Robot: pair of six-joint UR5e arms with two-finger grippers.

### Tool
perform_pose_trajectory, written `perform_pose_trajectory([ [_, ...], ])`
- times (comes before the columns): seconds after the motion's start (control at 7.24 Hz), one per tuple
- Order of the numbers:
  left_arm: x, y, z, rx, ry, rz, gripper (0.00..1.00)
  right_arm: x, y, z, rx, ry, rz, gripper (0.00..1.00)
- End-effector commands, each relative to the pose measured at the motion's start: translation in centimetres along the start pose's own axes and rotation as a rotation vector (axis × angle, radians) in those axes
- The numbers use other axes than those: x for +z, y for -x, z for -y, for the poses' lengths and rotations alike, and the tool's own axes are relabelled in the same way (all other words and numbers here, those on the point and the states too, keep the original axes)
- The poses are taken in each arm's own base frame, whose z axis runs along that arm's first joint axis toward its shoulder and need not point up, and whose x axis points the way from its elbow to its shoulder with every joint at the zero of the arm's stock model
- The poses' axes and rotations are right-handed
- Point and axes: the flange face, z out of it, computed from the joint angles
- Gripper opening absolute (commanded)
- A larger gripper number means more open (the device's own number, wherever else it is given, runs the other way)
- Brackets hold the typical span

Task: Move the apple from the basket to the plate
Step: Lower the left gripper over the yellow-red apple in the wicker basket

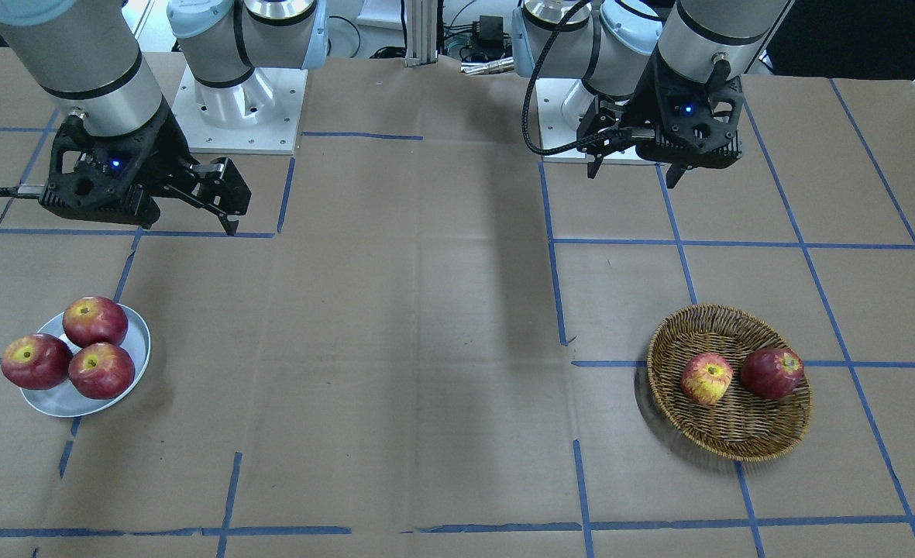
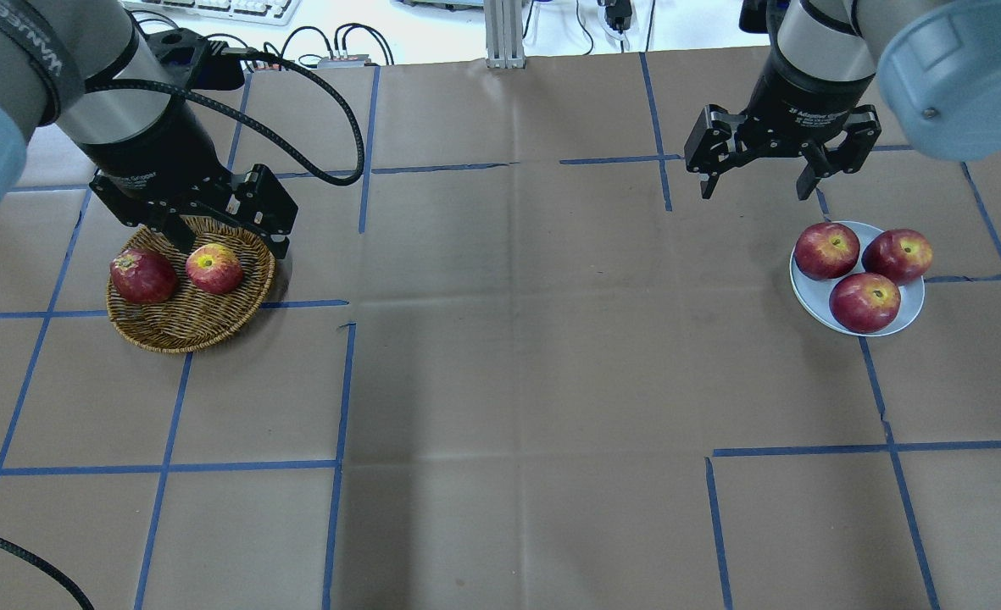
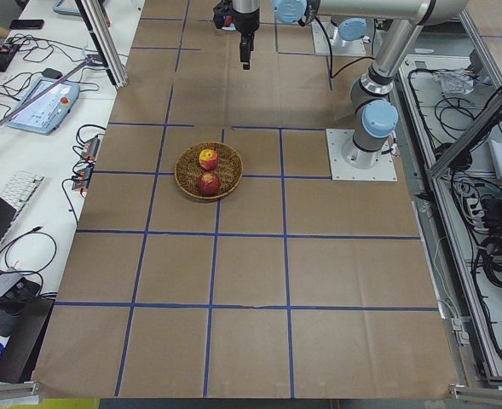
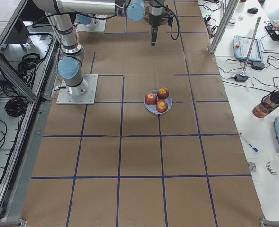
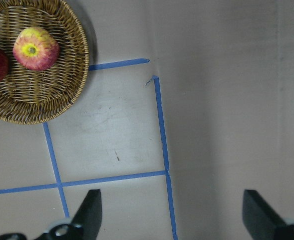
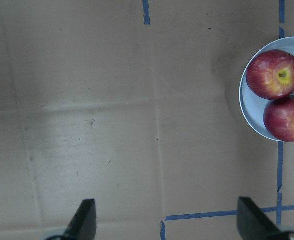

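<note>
The yellow-streaked apple (image 1: 706,378) lies in the wicker basket (image 1: 728,449) beside a dark red apple (image 1: 772,373). It also shows in the overhead view (image 2: 214,268) and the left wrist view (image 5: 35,48). My left gripper (image 2: 229,241) is open and empty, held high beside the basket, toward the table's middle. The pale plate (image 2: 814,301) holds three red apples (image 2: 864,302). My right gripper (image 2: 754,193) is open and empty, in the air beyond the plate. The right wrist view shows the plate (image 6: 246,107) at its right edge.
The table is covered in brown paper with a grid of blue tape lines (image 2: 339,390). Both arm bases (image 1: 240,108) stand on white plates at the robot's side. A wide stretch of paper lies between basket and plate.
</note>
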Motion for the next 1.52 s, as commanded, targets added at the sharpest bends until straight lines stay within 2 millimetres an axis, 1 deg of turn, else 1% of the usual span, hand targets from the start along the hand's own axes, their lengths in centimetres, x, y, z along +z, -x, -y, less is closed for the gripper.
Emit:
perform_pose_trajectory([
  [0.0,0.0,0.0,-0.2,-0.019,-0.007,0.007,0.99,0.0,0.0,0.1,0.0,0.0,0.0,1.0],
  [0.28,1.4,0.2,0.8,-0.033,0.001,0.0,0.99,0.0,0.0,0.1,0.0,0.0,0.0,1.0],
  [0.41,2.1,0.6,0.9,-0.023,0.009,0.001,0.99,0.0,0.0,0.1,0.0,0.0,0.0,1.0],
  [0.55,4.6,2.4,1.4,0.01,0.037,-0.008,0.99,0.1,0.0,0.0,0.0,0.001,0.0,1.0],
  [0.69,8.0,3.8,2.3,0.109,0.016,-0.005,0.99,0.0,0.0,0.1,0.0,0.0,-0.001,1.0],
  [0.83,12.2,6.4,3.5,0.201,0.008,-0.005,0.99,0.1,0.0,0.0,0.0,0.001,0.0,1.0],
  [0.97,14.2,9.7,4.4,0.221,0.002,-0.007,0.99,0.1,0.0,0.0,0.0,0.001,-0.002,1.0],
  [1.11,16.0,12.7,5.9,0.313,-0.032,0.007,0.99,0.1,0.0,0.0,0.0,0.001,-0.002,1.0],
  [1.24,18.6,14.3,8.0,0.404,-0.046,0.025,0.99,0.1,0.0,0.0,-0.001,0.001,-0.002,1.0],
  [1.38,20.3,14.8,8.9,0.406,-0.022,0.011,0.99,0.1,0.0,0.0,0.0,0.001,-0.002,1.0],
])
